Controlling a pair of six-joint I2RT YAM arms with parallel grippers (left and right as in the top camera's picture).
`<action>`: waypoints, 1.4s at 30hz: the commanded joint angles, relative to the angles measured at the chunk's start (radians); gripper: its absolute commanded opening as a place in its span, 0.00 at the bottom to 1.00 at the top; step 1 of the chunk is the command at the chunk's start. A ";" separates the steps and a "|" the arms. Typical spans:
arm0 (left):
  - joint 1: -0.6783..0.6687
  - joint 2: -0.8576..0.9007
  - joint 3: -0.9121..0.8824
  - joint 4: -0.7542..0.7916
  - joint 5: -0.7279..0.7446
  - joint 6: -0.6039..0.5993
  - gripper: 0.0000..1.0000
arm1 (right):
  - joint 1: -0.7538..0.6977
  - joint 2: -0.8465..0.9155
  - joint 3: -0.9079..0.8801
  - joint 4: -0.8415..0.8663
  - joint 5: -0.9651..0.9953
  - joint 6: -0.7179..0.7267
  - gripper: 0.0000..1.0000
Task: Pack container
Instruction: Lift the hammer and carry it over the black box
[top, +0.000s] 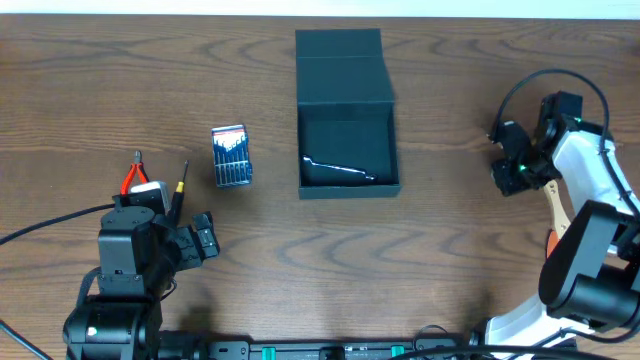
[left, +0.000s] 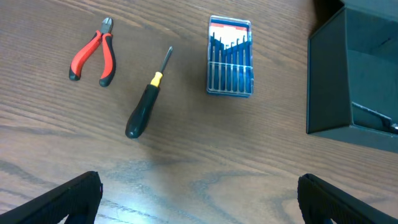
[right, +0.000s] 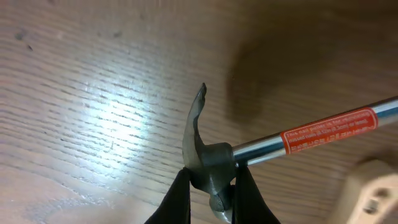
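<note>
The dark container (top: 348, 188) stands open at the table's middle back, its lid flap lying behind it. A thin metal tool (top: 340, 168) lies inside. The container's side wall (left: 329, 87) shows at the right of the left wrist view. My right gripper (right: 211, 180) is shut on the head of a claw hammer (right: 208, 158), held above the wood; its steel shaft (right: 311, 134) carries a red label. In the overhead view that gripper (top: 510, 170) hangs right of the container. My left gripper (left: 199, 205) is open and empty at the front left (top: 195, 240).
Red-handled pliers (left: 93, 53), a black screwdriver with a yellow collar (left: 146, 106) and a blue-and-red bit case (left: 230, 56) lie on the table left of the container, just beyond my left gripper. A beige object (right: 373, 193) shows at the right wrist view's corner.
</note>
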 joint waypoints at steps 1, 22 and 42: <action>-0.003 0.001 0.019 0.003 -0.006 -0.009 0.99 | 0.014 -0.022 0.016 -0.013 0.000 0.013 0.01; -0.003 0.001 0.019 0.000 -0.005 -0.009 0.99 | 0.333 -0.055 0.348 -0.225 0.082 0.037 0.01; -0.003 0.001 0.019 -0.031 -0.005 -0.010 0.99 | 0.842 -0.054 0.467 -0.169 0.188 0.513 0.01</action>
